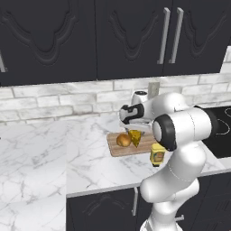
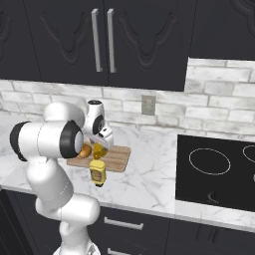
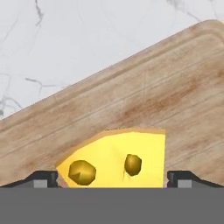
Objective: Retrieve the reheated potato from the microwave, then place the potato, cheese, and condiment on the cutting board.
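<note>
The light-brown cutting board (image 1: 131, 149) (image 2: 118, 158) (image 3: 153, 87) lies on the marble counter. On it the orange-brown potato (image 1: 123, 140) (image 2: 84, 150) rests beside the yellow cheese wedge (image 1: 135, 137) (image 2: 99, 151) (image 3: 116, 157). My gripper (image 1: 134, 129) (image 2: 100, 144) (image 3: 112, 178) hangs just over the cheese, open, its fingertips (image 3: 43, 178) spread on either side of the wedge without touching it. The yellow condiment bottle (image 1: 157, 154) (image 2: 97, 173) stands upside down on the counter just off the board's front edge. The microwave is out of view.
A black cooktop (image 1: 221, 128) (image 2: 214, 169) is set into the counter to the right. A white brick wall with an outlet (image 1: 154, 88) (image 2: 148, 105) runs behind, under dark cabinets (image 1: 126, 36). The counter's front edge (image 1: 103, 189) lies close to the bottle.
</note>
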Available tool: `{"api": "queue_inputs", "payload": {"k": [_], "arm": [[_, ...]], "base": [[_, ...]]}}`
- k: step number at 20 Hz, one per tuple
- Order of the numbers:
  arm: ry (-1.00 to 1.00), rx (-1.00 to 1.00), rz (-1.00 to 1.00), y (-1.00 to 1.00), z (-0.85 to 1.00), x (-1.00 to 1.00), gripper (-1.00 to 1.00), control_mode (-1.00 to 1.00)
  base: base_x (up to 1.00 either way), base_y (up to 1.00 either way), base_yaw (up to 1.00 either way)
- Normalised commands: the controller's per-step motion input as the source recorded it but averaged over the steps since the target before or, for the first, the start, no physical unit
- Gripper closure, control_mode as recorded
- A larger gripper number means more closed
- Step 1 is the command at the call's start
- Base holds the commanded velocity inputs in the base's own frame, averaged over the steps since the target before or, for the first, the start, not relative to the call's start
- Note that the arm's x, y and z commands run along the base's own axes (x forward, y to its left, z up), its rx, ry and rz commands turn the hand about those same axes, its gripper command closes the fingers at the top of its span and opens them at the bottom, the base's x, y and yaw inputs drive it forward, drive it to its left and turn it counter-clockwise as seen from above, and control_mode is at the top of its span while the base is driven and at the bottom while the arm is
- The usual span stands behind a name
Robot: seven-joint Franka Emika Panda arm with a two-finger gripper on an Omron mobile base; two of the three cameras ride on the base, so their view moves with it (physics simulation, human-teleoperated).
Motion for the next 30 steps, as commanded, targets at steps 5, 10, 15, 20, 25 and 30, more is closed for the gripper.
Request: {"api": "queue_inputs", "payload": {"k": [5,10,15,20,25,30], "arm": [[0.0,0.0,0.0,-0.14,0.28,-0.18,-1.0,-1.0],[0.0,0.0,0.0,-0.18,0.22,-0.32,-1.0,-1.0],[0.0,0.0,0.0,-0.14,0.21,-0.39,-1.0,-1.0],[0.0,0.0,0.02,-0.13,0.21,-0.45,-1.0,-1.0],[0.0,0.0,0.06,-0.15,0.14,-0.41,-1.0,-1.0],[-0.02,0.0,0.12,-0.16,0.08,-0.41,-1.0,-1.0]], "base": [[0.0,0.0,0.0],[0.0,0.0,0.0],[0.0,0.0,0.0],[0.0,0.0,0.0],[0.0,0.0,0.0],[0.0,0.0,0.0]]}}
